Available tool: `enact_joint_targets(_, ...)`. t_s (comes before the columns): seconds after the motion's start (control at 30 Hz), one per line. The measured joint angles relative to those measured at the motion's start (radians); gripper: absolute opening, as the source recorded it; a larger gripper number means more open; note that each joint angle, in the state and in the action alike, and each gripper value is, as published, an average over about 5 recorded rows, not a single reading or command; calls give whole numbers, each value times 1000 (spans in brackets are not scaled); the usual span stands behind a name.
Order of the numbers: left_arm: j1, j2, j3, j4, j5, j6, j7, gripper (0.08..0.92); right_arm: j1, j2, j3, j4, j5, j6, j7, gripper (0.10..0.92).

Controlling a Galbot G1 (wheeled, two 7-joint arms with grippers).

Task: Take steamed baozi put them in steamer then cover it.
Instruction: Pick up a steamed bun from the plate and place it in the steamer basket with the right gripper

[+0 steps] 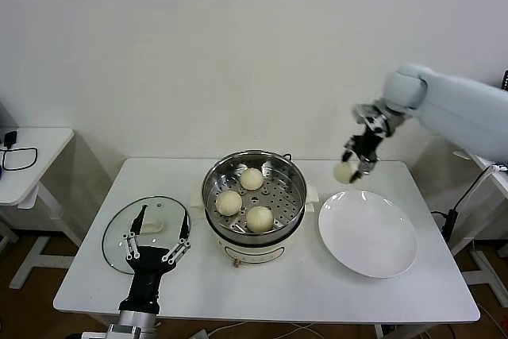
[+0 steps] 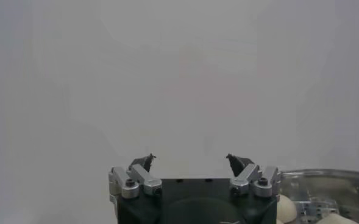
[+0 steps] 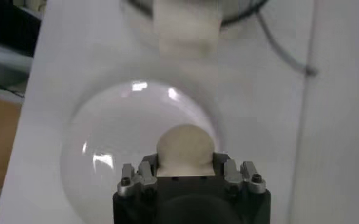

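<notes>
The steel steamer (image 1: 211, 182) stands mid-table on its cream base and holds three baozi (image 1: 252, 179) (image 1: 228, 202) (image 1: 259, 218) on the perforated tray. My right gripper (image 1: 354, 171) is shut on the fourth baozi (image 1: 344, 172), held in the air above the far edge of the white plate (image 1: 373, 244), to the right of the steamer. In the right wrist view the baozi (image 3: 185, 149) sits between the fingers over the plate (image 3: 112, 140). The glass cover (image 1: 115, 236) lies flat on the table left of the steamer. My left gripper (image 1: 161, 232) is open, over the cover.
A white side table (image 1: 32, 156) with a black cable stands at the far left. The steamer's base handle (image 3: 185, 27) and a dark cord (image 3: 283, 42) show in the right wrist view. The steamer rim (image 2: 331, 176) shows in the left wrist view.
</notes>
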Motion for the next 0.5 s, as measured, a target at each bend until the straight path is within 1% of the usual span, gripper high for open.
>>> enact_joint_targets(0.23,-3,-4,2,0,0,-1,-2,823,67,116,-64,52,90,-60,29,619)
enact_joint_targets(0.5,-8,-7,-2,5,0,-3,-4,823,73,229,-107,64,127,-102,73,619)
